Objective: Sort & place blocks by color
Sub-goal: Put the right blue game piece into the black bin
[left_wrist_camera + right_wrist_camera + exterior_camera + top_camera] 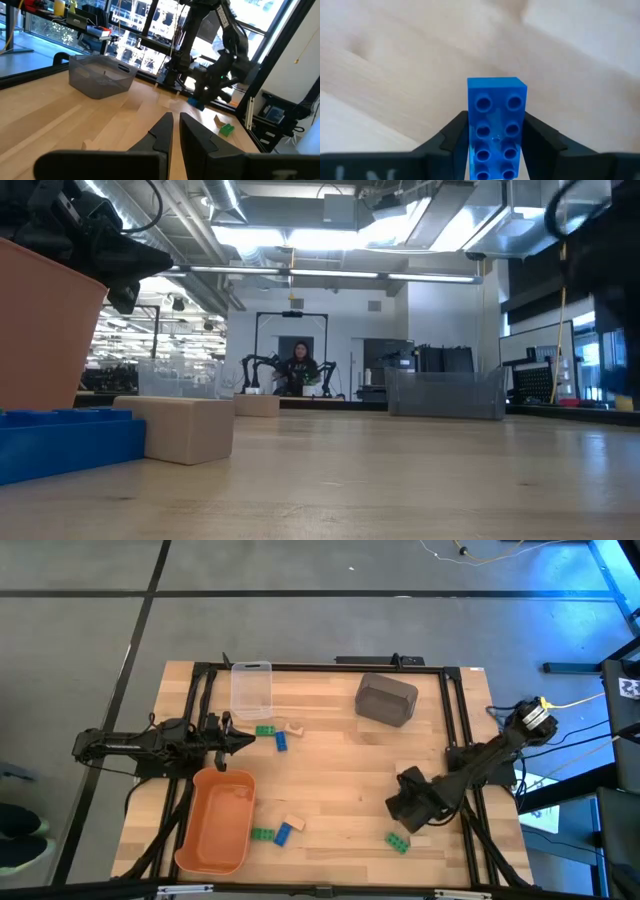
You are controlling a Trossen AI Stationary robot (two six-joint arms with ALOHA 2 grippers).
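Observation:
My right gripper (pixel 496 150) is shut on a blue brick (pixel 496 115) over the table's right part (pixel 405 808); the gripper hides the brick in the high view. A green block (pixel 398 842) lies near it. A green (pixel 265 730), a blue (pixel 282 741) and a tan block (pixel 295 727) lie in front of my left gripper (pixel 240 740). That gripper (pixel 175 127) hovers with its fingers nearly together and holds nothing. Three more blocks, green (pixel 262 834), blue (pixel 284 833) and tan (pixel 291 823), lie beside the orange tub. My right gripper pinches the blue brick between its two fingers, which press on its two long sides (pixel 470 135). The brick lies along the fingers, studs toward the wrist camera, and its free end (pixel 496 85) sticks out past the fingertips. It looks clear of the table (pixel 196 103).
The orange tub (pixel 216 820) stands at the near left. A clear bin (pixel 251 688) and a dark grey bin (pixel 386 698) stand along the far edge. Bare wood (pixel 340 780) lies between the two arms. A person sits in the room far behind the table (pixel 299 365).

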